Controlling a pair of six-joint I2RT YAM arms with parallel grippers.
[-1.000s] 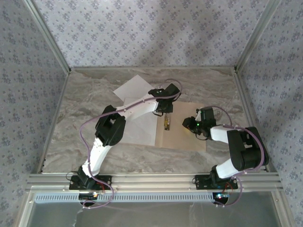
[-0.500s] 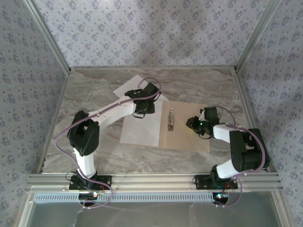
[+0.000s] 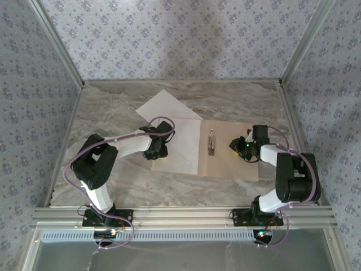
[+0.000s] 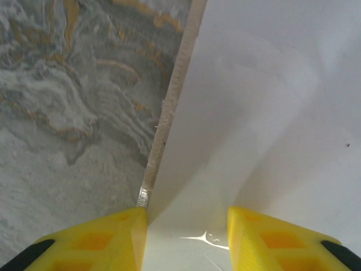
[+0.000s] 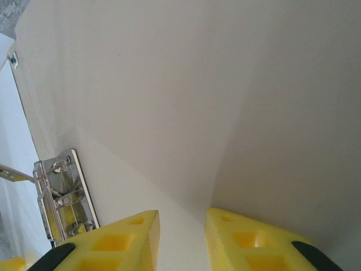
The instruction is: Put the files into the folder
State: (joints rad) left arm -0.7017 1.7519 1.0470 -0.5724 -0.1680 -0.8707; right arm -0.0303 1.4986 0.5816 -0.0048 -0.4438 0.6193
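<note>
1. left jaws apart, nothing between, over the white sheet (image 3: 183, 144) lying on the open folder (image 3: 225, 164), by its left edge.
2. right jaws narrowly apart, nothing between, over the bare right leaf beside the metal clip (image 3: 211, 142).
3. second sheet (image 3: 166, 106) lies tilted on the table (image 3: 101, 124) behind the folder.

We see the folder (image 3: 225, 166) as tan cardboard, matt and smooth; its edge looks raw and fibrous in the left wrist view. Its clip (image 5: 59, 195) is bright, polished metal. The sheets (image 3: 183, 149) are smooth white paper, with a small glossy glare near the left fingers (image 4: 96, 243). Those and the right fingers (image 5: 118, 240) are yellow plastic with a satin finish. The table (image 3: 107, 118) looks like matt, grey marbled stone. The rail (image 3: 186, 214) is dull ribbed metal.
</note>
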